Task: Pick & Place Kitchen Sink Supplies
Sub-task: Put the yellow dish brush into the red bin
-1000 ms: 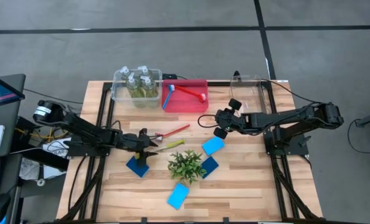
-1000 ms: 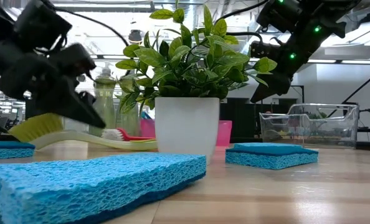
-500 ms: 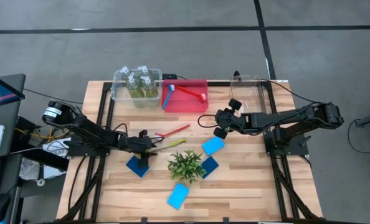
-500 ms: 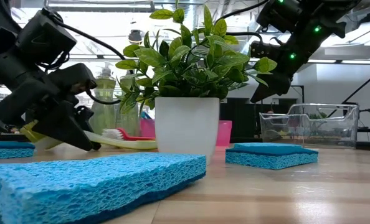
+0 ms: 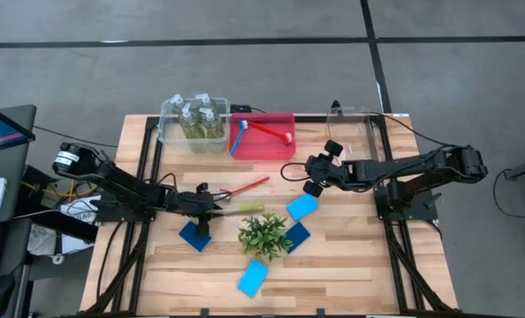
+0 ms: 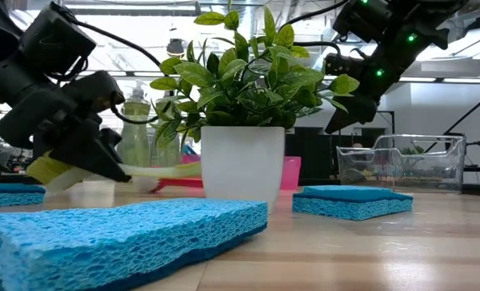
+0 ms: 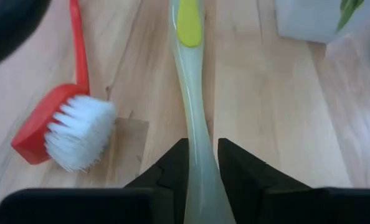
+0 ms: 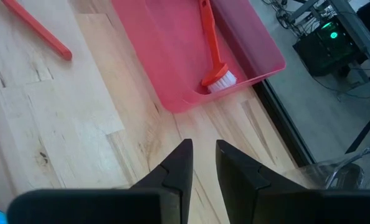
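Note:
My left gripper [image 5: 206,206] is shut on the yellow brush [image 5: 243,206] at the table's middle left. It also shows in the low view [image 6: 90,153]. A red brush [image 5: 246,186] lies on the table just beyond it, its white bristle head [image 7: 79,132] close by. Several blue sponges lie flat: a dark one [image 5: 195,235], a light one [image 5: 302,208], a dark one [image 5: 295,237] and a light one [image 5: 254,277]. Bottles of yellow-green liquid [image 5: 199,118] stand in a clear bin. My right gripper [image 5: 314,179] hovers slightly open and empty right of centre. My left gripper pinches the yellow brush's pale handle [image 7: 199,163] between its two fingers, near the bristle-head end [image 6: 50,170]. The fingers come slanting down from the table's left and lie along the handle. The handle's free end [image 6: 171,170] stands off the table. I cannot tell whether the head touches it.
A potted green plant [image 5: 264,234] stands right of the held brush. A red bin [image 5: 277,141] at the far edge holds a red brush [image 8: 215,53] and a blue one. A clear bin [image 5: 355,124] stands at the far right.
My left gripper has gone down onto the yellow brush and then risen a little with it. The brush lay flat on the table before; now its handle is raised off the wood.

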You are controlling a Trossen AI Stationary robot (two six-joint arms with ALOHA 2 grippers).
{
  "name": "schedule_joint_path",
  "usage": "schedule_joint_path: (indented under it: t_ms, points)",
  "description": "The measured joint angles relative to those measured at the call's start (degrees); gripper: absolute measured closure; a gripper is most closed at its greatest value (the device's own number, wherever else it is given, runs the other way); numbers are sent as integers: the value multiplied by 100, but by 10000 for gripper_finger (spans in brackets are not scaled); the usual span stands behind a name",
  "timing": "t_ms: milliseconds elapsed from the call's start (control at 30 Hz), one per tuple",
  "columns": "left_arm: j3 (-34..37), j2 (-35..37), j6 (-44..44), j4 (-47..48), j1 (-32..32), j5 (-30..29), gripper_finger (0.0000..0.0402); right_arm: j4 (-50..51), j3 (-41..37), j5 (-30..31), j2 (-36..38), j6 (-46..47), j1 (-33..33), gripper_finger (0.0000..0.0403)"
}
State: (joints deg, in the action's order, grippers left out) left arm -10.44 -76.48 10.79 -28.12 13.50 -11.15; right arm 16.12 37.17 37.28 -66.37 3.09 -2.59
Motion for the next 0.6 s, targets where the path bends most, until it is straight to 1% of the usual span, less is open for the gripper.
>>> schedule_joint_path:
  t_ms: [100, 267, 333, 500, 600]
  points:
    - [0, 136, -12, -22, 0, -144, 316, 0, 0, 0, 0, 0, -1, 339]
    - [0, 397, -195, -78, 1, -512, 327, -2, 2, 0, 0, 0, 0, 339]
    - [-1, 544, -197, -92, 0, -688, 328, -2, 2, 0, 0, 0, 0, 339]
    - [-2, 947, -199, -190, 2, -831, 319, -2, 2, 0, 0, 0, 0, 339]
    - [-2, 1219, -215, -195, 0, -1083, 327, -2, 2, 0, 0, 0, 0, 339]
